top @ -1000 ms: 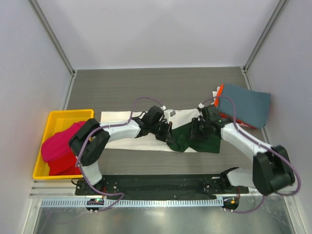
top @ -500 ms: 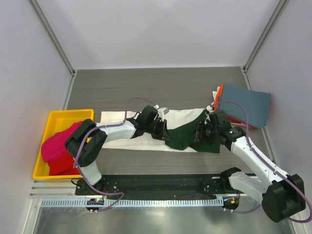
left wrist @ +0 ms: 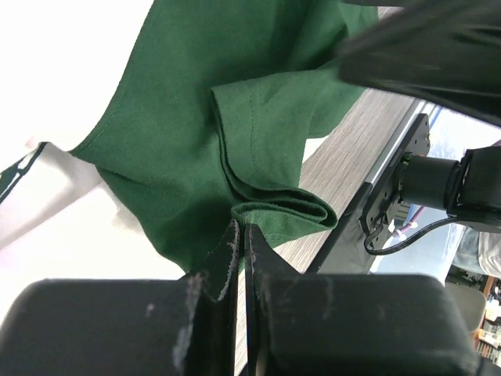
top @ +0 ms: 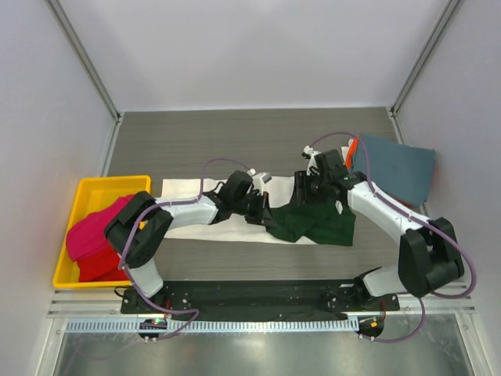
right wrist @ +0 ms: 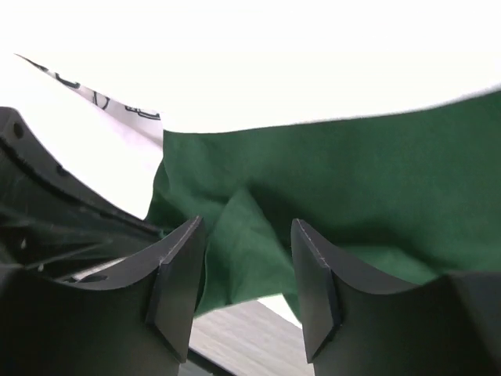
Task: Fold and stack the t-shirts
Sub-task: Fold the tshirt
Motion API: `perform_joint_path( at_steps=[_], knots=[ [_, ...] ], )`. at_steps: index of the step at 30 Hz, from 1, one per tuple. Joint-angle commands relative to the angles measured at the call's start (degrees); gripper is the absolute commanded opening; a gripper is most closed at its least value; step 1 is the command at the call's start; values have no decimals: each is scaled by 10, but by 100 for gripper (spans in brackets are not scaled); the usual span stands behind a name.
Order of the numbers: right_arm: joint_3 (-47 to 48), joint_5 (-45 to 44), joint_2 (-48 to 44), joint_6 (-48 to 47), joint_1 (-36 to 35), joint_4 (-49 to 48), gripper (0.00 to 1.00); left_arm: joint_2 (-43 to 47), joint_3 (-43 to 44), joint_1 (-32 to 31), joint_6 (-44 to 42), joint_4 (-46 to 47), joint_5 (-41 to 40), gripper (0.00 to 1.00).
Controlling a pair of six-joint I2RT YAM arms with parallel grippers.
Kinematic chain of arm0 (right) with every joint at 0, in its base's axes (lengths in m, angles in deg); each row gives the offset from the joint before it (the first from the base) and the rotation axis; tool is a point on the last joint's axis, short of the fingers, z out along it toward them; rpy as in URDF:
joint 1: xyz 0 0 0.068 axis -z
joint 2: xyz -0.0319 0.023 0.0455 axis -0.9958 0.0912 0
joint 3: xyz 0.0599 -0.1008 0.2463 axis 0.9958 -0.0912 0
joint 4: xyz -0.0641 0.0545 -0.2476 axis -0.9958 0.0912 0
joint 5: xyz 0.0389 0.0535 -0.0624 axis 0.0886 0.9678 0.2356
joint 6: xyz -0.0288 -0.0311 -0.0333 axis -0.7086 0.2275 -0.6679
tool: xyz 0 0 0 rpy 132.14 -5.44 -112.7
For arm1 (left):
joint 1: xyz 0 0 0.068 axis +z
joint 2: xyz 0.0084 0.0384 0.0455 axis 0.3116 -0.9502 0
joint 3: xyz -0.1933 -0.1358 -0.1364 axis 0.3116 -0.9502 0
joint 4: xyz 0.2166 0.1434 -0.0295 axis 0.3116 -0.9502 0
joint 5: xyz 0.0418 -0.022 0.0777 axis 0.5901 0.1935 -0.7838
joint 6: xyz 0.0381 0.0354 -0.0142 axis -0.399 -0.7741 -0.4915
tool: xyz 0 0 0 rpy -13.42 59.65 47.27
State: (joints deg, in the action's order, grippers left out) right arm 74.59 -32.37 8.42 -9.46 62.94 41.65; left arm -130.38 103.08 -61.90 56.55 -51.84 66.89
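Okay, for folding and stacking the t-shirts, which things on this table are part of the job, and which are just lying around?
Part of the job:
cream-white shirt with green sleeves
slate-blue shirt
orange shirt under the slate-blue one
red shirt
left hand
right hand

Just lying about:
yellow bin, which holds the red shirt
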Motion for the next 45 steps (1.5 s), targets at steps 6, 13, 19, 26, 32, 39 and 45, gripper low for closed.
perform_joint_path(
  at_steps=[6,13,19,26,32,39,45],
  knots=[
    [68,11,87,-73,-30,42,48,-7,-2,1,-1,43,21,0],
    [70,-15,119,-69,-52,55,47,-12,2,0,0,39,19,0],
    [73,-17,135,-70,-65,58,46,-11,2,0,0,36,18,0],
    [84,-24,152,-69,-69,64,29,-11,3,0,0,34,18,0],
    [79,-49,119,-35,-69,76,1,-11,5,0,-1,32,17,0],
    [-10,-114,-28,60,-67,70,1,-13,6,1,-1,28,14,0],
    [-100,-140,-120,146,-61,75,1,-12,6,0,0,28,9,0]
  ],
)
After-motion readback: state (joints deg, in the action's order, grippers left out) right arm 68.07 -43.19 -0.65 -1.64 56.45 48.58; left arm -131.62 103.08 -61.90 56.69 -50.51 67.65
